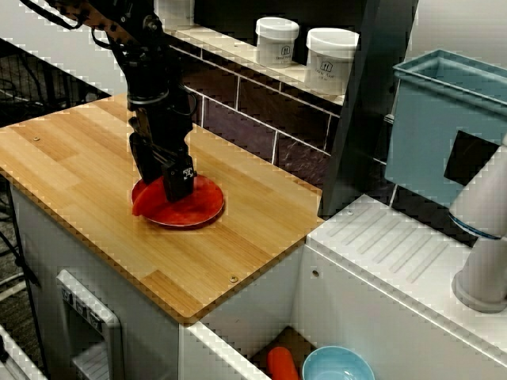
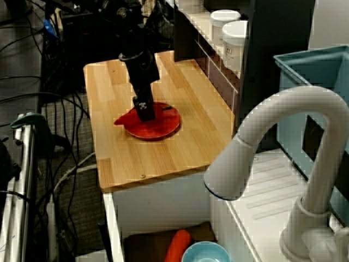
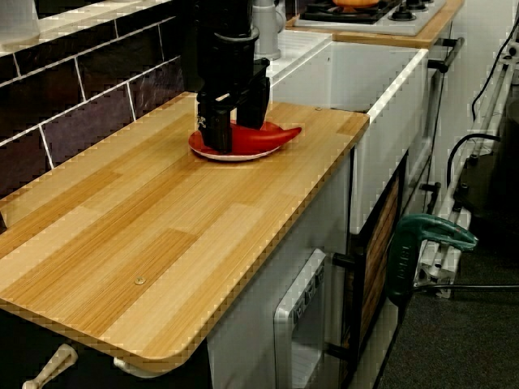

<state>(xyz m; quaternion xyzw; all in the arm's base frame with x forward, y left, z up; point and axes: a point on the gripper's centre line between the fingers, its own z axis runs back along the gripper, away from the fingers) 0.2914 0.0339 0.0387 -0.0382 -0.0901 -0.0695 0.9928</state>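
Observation:
A red plate (image 1: 204, 207) (image 2: 166, 126) (image 3: 212, 154) sits on the wooden counter (image 1: 79, 150), with a red chili pepper (image 1: 141, 203) (image 2: 122, 119) (image 3: 276, 135) lying across it. The pepper's pointed tip hangs over the plate's rim. My black gripper (image 1: 164, 186) (image 2: 143, 113) (image 3: 237, 138) points straight down onto the plate. Its two fingers stand close together on either side of the pepper's thick end, which appears pinched between them. The arm hides the stalk end of the pepper in the front view and in the view from the sink side.
Two white jars (image 1: 277, 39) (image 1: 331, 58) stand on the tiled ledge behind the counter. To the right are a sink with a blue bowl (image 1: 337, 366) and an orange item (image 1: 281, 362), a white faucet (image 2: 283, 164) and a teal bin (image 1: 444, 119).

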